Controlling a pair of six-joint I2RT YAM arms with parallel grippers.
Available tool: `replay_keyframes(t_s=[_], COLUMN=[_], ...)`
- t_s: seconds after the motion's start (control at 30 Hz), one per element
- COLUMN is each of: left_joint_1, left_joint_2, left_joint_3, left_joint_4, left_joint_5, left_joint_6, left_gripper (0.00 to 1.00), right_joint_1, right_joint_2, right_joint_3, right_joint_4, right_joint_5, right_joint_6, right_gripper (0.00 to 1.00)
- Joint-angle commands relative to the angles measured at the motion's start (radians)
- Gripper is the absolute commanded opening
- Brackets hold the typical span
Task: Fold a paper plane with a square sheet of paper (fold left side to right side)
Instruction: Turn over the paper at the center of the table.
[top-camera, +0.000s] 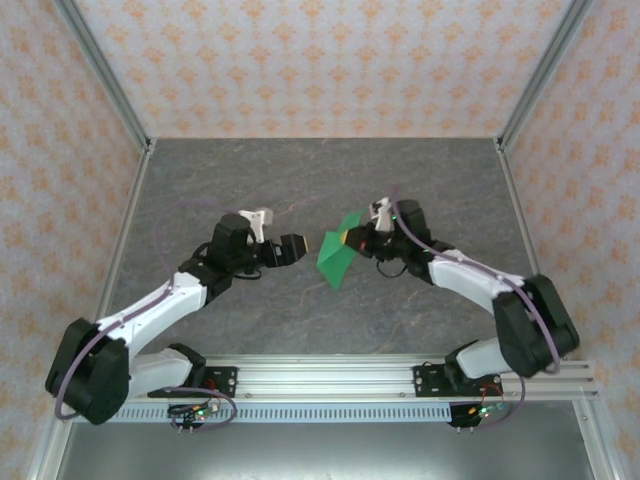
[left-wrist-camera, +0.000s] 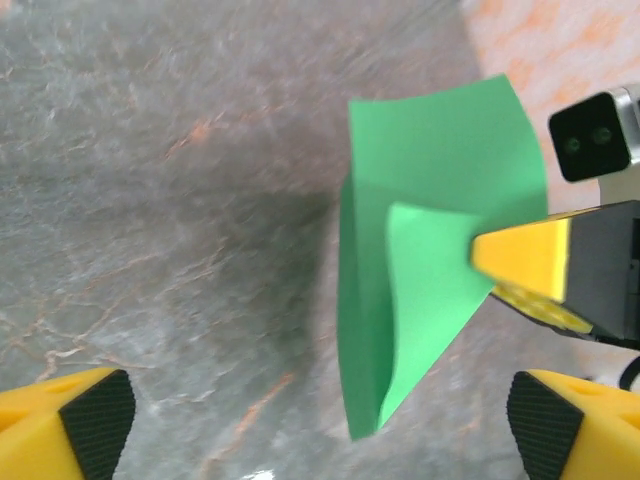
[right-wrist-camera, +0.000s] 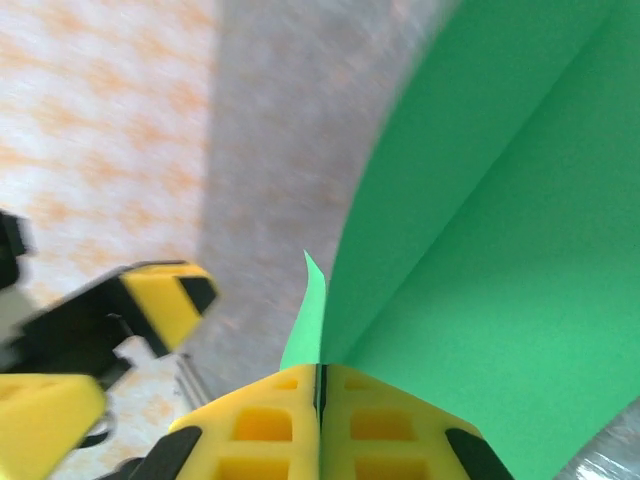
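- The square sheet of paper (top-camera: 335, 262) is partly folded to a pointed shape. It appears to be lifted off the counter (top-camera: 250, 180).
- The right gripper (right-wrist-camera: 320, 390) is clamped on one edge of the sheet, with its jaws pressed together on the green layers.
- The left gripper (top-camera: 298, 243) stands wide open just to the left of the sheet and does not touch it.
- Risk: a single pinch point carries the whole sheet. The loose flap can spring apart and the creases can lose alignment.
- Risk: if the left gripper closes from here, it may catch only one layer. It may also push the unsupported sheet and crumple it.
- Risk: a quick right-arm move can swing the sheet or pull it from the grip.
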Motion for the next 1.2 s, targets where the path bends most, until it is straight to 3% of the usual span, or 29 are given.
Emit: replay_keyframes(t_s=[0.0,0.17,0.37,0.67,0.77,0.93,1.17], left_joint_1=[0.006,0.005,-0.024,-0.110,-0.115,-0.117,-0.120], left_joint_2=[-0.079,-0.104,-0.084,-0.053,-0.051,-0.055,-0.064], left_joint_3=[0.010,0.058,0.112,0.191,0.197,0.197,0.191], left_joint_4=[0.099,0.329,0.483,0.457,0.461,0.452,0.438], left_joint_5=[0.082,0.199,0.241,0.216,0.212,0.204,0.194], left_joint_6=[-0.130,-0.281,-0.379,-0.345,-0.346,-0.346,-0.336], left_gripper=[1.00,1.00,1.00,0.89,0.77,0.49,0.21], right_joint_1=[-0.032,-0.027,0.036,0.100,0.105,0.105,0.105], right_joint_2=[-0.108,-0.170,-0.196,-0.212,-0.224,-0.244,-0.268], right_joint_3=[0.067,0.148,0.215,0.250,0.245,0.223,0.211], right_joint_4=[0.091,0.132,0.156,0.195,0.194,0.195,0.122], right_joint_5=[-0.142,-0.224,-0.240,-0.242,-0.236,-0.226,-0.195], right_joint_6=[-0.018,0.047,0.085,0.118,0.121,0.128,0.095], right_gripper=[0.04,0.05,0.06,0.07,0.07,0.09,0.17])
